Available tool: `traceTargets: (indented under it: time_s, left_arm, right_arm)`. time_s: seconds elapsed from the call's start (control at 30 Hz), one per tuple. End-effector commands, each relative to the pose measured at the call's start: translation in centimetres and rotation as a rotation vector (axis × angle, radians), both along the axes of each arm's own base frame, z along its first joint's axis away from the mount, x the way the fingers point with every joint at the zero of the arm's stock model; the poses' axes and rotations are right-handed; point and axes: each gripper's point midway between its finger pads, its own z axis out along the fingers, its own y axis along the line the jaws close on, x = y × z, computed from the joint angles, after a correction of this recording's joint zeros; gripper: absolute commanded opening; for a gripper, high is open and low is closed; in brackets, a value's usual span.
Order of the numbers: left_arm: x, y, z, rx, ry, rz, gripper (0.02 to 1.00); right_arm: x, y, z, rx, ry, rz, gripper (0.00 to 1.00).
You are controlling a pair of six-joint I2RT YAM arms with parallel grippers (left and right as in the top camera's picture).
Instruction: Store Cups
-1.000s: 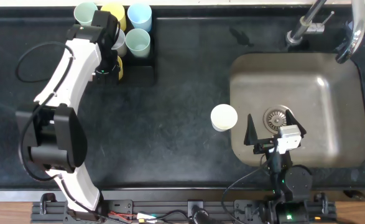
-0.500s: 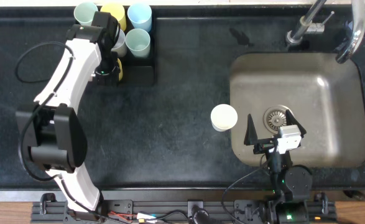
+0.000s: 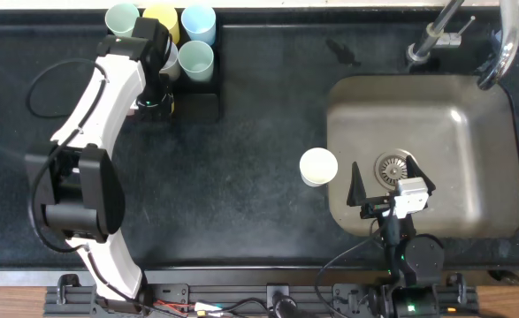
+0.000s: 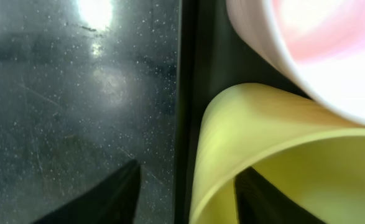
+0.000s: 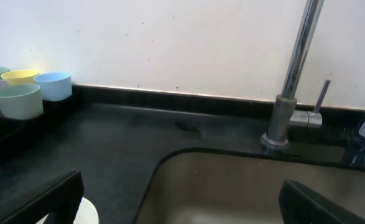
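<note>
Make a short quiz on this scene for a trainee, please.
1. True or false: the white cup stands inside the sink.
2. Which cup is right at the left gripper? A yellow, B blue, C green.
3. Fill in: the right gripper, above the sink, is ___ (open or shut).
Key: 1 false, it stands on the counter beside the sink. 2 A, the yellow cup. 3 open.

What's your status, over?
Left gripper open, straddling rim of yellow cup at rack. Right gripper open at sink. White cup on counter, unobstructed.
</note>
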Motion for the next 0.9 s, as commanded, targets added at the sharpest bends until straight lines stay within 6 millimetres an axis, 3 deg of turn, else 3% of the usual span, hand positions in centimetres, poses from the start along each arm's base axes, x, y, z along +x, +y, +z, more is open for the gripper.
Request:
traceTargets:
  time_s: [0.03, 0.3, 0.53, 0.63, 0.73, 0.83, 0.9]
  left_arm:
    - [0.2, 1.1, 1.3, 0.043, -0.039, 0.014, 0.61]
    - [0.0, 1.6, 6.1, 0.058, -0.16, 0.046, 0.649]
    - [-0.3, 2.4, 12.5, 0.089, -0.341, -0.003, 0.72]
    - [0.9, 3.2, 16.5, 0.181, -0.483, -0.132, 0.787]
    - [3.3, 3.5, 21.8, 0.339, -0.664, -0.384, 0.836]
    - [5.5, 2.6, 27.4, 0.536, -0.852, -0.679, 0.838]
    - [5.9, 1.7, 30.1, 0.655, -0.962, -0.825, 0.862]
  right_arm:
    - [0.0, 0.1, -0.3, -0.001, -0.002, 0.007, 0.996]
    - [0.0, 0.1, -0.3, -0.001, -0.002, 0.007, 0.998]
    - [0.0, 0.1, -0.3, -0.001, -0.002, 0.007, 0.998]
    - [0.0, 0.1, -0.3, -0.001, -0.002, 0.007, 0.996]
    - [0.0, 0.1, -0.3, 0.0, -0.003, 0.007, 0.993]
    - [0.0, 0.1, -0.3, -0.001, -0.002, 0.007, 0.996]
    - [0.0, 0.1, -0.3, -0.001, -0.002, 0.007, 0.998]
